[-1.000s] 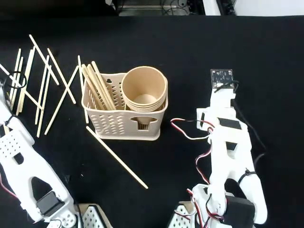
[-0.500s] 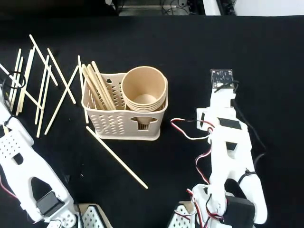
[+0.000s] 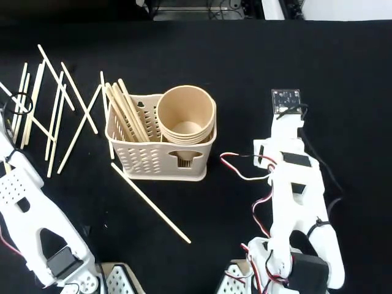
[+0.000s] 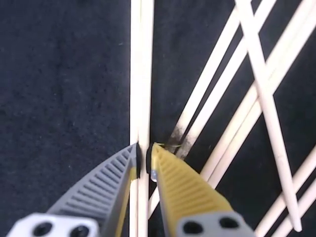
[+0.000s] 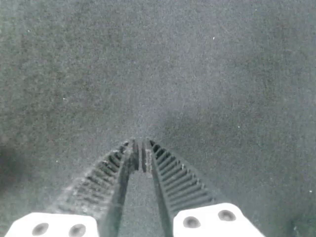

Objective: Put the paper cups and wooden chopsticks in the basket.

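**Left jaws shut empty over the chopsticks, right jaws idle**

On my left wrist feed the left jaws are shut on nothing, just over a thin pale wooden chopstick [image 4: 146, 74]. It runs straight out past the tips, lying loose beneath them. A second stick lies parallel, touching it, and passes under the grey jaw rather than under the gap. More sticks cross at angles just beside the yellow jaw.

That spot is inside the scatter of loose wooden chopsticks [image 3: 56, 110] at the left edge of the black desk [image 3: 245, 61], well apart from the cream perforated plastic basket [image 3: 153, 160].

Basket sits mid-desk. A stack of tan paper cups [image 3: 185, 113] stands upright in its right compartment, and a bundle of wooden chopsticks [image 3: 125, 110] leans in its left one. One long wooden chopstick [image 3: 150, 202] lies diagonally on the desk just in front of the basket.

Right jaws are pressed together with nothing between them, over bare desk to the right of the basket.
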You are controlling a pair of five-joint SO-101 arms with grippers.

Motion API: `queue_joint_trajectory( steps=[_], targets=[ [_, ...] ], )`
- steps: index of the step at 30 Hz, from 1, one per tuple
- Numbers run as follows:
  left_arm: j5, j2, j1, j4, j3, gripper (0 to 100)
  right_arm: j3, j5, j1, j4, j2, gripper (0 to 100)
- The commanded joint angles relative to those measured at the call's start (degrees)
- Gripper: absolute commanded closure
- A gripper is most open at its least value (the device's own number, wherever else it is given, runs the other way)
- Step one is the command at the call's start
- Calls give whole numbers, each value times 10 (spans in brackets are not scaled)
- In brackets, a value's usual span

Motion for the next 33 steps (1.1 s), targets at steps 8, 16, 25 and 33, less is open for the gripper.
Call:
queue_joint_trajectory(
  steps=[8,16,25,33],
  targets=[
    [-8,-9,-21,-8,-25,970,-3,6,-10,-10,-15,963],
    [-9,-8,-22,-8,-25,970,-3,6,-10,-10,-15,963],
    [-5,27,-28,-33,-25,905,-3,6,-10,-10,-15,963],
    [-4,74,-30,-33,-24,871,-3,6,-10,-10,-15,963]
  ],
)
